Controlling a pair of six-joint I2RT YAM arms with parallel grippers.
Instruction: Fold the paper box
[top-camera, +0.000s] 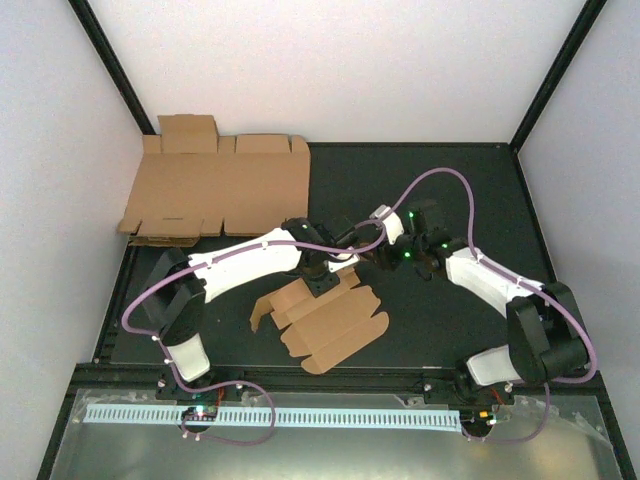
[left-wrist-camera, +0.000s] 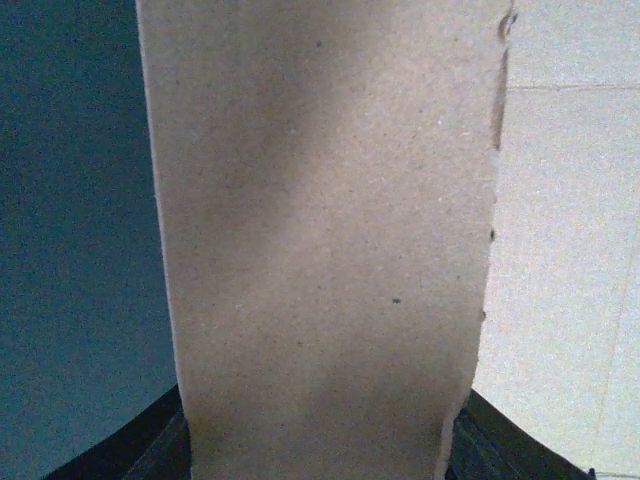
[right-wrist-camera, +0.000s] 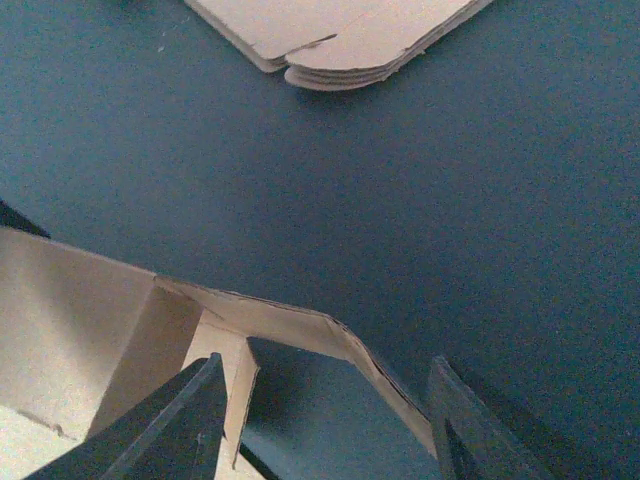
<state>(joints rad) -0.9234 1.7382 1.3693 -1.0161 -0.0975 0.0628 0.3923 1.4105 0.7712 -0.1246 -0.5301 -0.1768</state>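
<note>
Cardboard of the paper box (left-wrist-camera: 320, 250) fills the space directly ahead of the left end effector (top-camera: 320, 270), apparently a raised flap being steadied; whether it is clamped cannot be told. The right end effector (right-wrist-camera: 325, 390), spread apart, meets the box's upturned edge well above the tabletop (right-wrist-camera: 450, 200), likely to press the fold.

The desk (top-camera: 450, 190) is a flat, matte black top, closed in by plain white walls (top-camera: 340, 70) at the back and on both sides, with black frame posts (top-camera: 115, 65) rising at the two far corners. Far beyond the left hand (top-camera: 325, 283) and off to its left, a stack of flat cardboard sheets (top-camera: 220, 185) lies in the corner against the side wall. Back at the near edge, a white slotted strip (top-camera: 300, 415) runs alongside a shiny metal sheet (top-camera: 330, 455), under soft, even light.
</note>
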